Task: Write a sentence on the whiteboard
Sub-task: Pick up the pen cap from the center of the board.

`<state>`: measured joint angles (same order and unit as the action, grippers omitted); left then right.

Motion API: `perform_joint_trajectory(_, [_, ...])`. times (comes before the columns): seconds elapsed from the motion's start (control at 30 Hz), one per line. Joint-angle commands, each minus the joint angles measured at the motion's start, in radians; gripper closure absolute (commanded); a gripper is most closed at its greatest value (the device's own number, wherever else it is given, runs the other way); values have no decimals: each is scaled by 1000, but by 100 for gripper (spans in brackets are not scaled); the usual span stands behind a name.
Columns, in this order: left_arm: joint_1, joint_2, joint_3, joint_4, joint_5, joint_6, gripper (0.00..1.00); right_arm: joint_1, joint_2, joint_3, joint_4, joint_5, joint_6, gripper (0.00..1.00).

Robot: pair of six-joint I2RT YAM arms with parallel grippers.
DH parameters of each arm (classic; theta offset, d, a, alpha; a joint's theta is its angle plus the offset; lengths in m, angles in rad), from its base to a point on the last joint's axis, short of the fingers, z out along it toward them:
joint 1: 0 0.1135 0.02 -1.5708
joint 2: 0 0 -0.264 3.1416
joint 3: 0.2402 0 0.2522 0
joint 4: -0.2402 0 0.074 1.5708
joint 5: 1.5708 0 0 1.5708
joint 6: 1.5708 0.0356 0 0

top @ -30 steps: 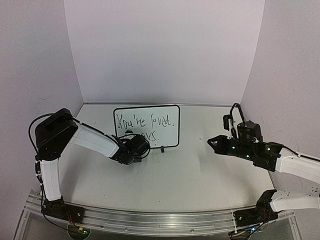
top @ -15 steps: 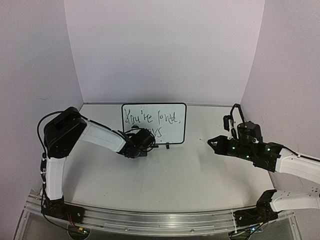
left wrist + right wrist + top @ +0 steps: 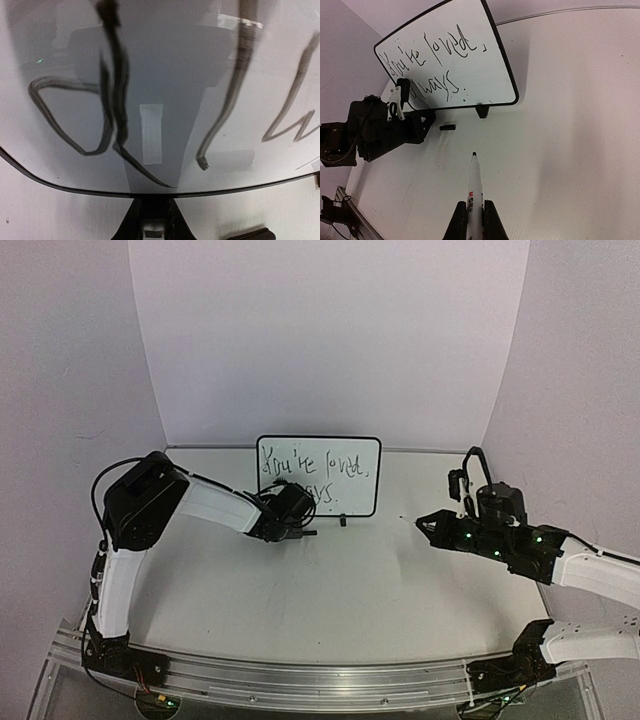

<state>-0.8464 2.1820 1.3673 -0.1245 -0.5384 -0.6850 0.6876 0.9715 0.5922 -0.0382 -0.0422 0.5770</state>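
The whiteboard [image 3: 356,498] stands upright at the back middle of the table, its black frame's lower left edge gripped by my left gripper [image 3: 298,514]. The sentence [image 3: 316,468] runs across it in two dark handwritten lines. In the left wrist view the whiteboard [image 3: 210,65] fills the frame with blurred strokes of the sentence [image 3: 112,100]; my left gripper [image 3: 152,212] is shut on its bottom edge. My right gripper [image 3: 474,220] is shut on a white marker [image 3: 475,182], uncapped tip pointing at the whiteboard [image 3: 490,87] but well short of it. In the top view the right gripper [image 3: 432,525] hovers to the board's right.
A small black piece [image 3: 447,127] lies on the table in front of the board, near one black foot [image 3: 481,111]. White walls close in the back and both sides. The aluminium rail [image 3: 320,680] runs along the near edge.
My left gripper has carried the whiteboard to the right and slightly back, and its arm has stretched further in. The right arm and marker have stayed still.
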Motion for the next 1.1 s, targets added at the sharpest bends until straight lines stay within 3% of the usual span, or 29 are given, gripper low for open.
perform_joint_trajectory(0.0, [7,6,-5,50,36,44,92,-1,-26,-5,29,7,6,100])
perform_joint_trajectory(0.2, [8,-67,-82,118,102,128,65,0,-29,1,29,5,3,100])
perform_joint_trajectory(0.53, [6,-281,-248,158,216,287,43,-1,-30,-3,29,6,-2,100])
perform_joint_trajectory(0.8, [7,-368,-237,88,520,558,39,-1,-34,-3,29,5,-7,100])
perform_joint_trajectory(0.9, [7,-320,-161,7,663,665,38,0,-39,-8,29,5,-6,100])
perform_joint_trajectory(1.07, [7,-234,-16,-113,728,807,38,-2,-54,-14,25,2,-4,100])
